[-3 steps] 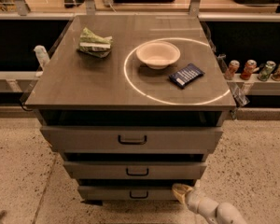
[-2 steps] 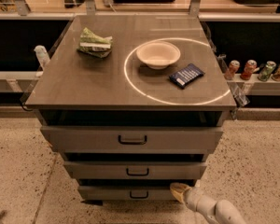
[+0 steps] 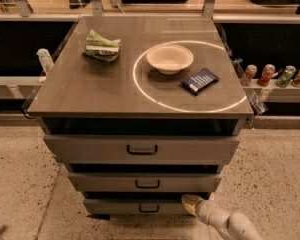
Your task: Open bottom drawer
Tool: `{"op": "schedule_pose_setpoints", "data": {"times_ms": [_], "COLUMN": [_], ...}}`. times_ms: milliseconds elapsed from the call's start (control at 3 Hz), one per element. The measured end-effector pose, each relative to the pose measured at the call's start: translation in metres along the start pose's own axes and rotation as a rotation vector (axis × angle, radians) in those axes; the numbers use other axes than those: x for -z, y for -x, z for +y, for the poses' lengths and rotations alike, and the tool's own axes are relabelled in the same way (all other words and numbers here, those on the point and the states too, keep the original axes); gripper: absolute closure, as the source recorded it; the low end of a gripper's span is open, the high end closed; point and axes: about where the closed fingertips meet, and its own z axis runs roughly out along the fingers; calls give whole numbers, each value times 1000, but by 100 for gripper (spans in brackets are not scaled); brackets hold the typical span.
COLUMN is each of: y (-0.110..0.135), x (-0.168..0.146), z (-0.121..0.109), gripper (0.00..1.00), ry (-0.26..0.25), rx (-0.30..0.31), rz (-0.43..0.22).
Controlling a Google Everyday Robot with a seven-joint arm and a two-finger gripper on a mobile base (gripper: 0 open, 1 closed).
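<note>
Down at six o'clock on the grey cabinet sits the bottom drawer, lowest of three, its small black handle at the middle of the front. At three o'clock from that handle, the gripper is up against the drawer's right end, its pale arm trailing off toward five o'clock. Whether it grasps anything I cannot tell. Up on top, a white bowl has a dark blue packet at its four o'clock and a green bag at nine.
</note>
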Motion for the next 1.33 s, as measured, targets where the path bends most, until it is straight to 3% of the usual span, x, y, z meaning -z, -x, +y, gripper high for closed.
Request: {"op": "schedule_pose_setpoints", "data": {"times_ms": [333,667,1333], "y": [1,1,-8], "x": [-32,-32,-40], "z": [-20,-20,-10], "gripper": [100,100,100], "ry": [8,7,33], "rx": [69,70,79], "rz": [13,13,81]}}
